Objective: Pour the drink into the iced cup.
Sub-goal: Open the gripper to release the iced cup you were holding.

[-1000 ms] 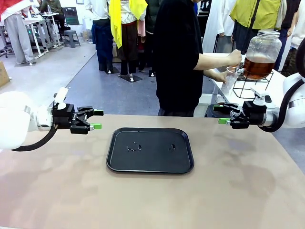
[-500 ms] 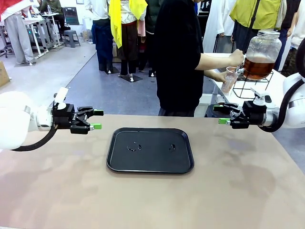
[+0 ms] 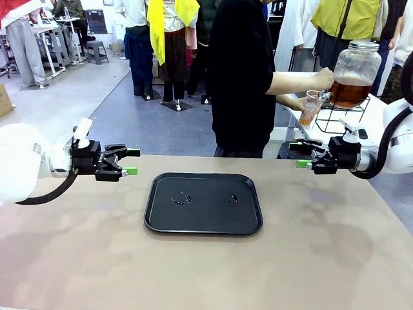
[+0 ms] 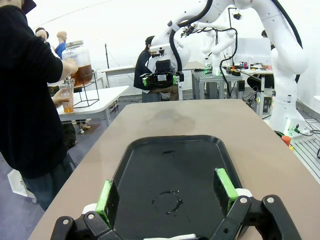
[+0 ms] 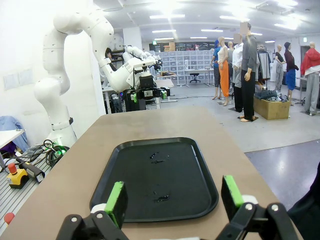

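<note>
Amber-brown tea-like drink (image 3: 349,92) in one large clear glass jar with a tap (image 3: 353,72), set on a black wire stand (image 3: 340,118) on a white side table (image 3: 361,120) at far right, beyond the brown tabletop (image 3: 206,265). Held under the tap by the person's lower hand (image 3: 296,103): one clear plastic cup (image 3: 310,107), part filled with amber liquid. Upper hand (image 3: 321,79) raised at the tap, forearm stretched right from a black short sleeve (image 3: 255,61), body turned toward the jar.

Left gripper (image 3: 132,161) level above the near-left tabletop, pointing right toward the middle, green-padded fingers spread wide, gripping nothing. Right gripper (image 3: 299,155) level at the right, pointing left, likewise spread wide and empty. Both well apart from jar and cup.

Between the two grippers, flat on the tabletop: one black rounded rectangular tray (image 3: 203,203), with a few small wet patches (image 3: 181,199) on its floor. Seen from the left wrist, own fingers (image 4: 106,196) framing the tray's near end (image 4: 172,180), with jar (image 4: 80,65) and cup (image 4: 67,97) at far left.
</note>
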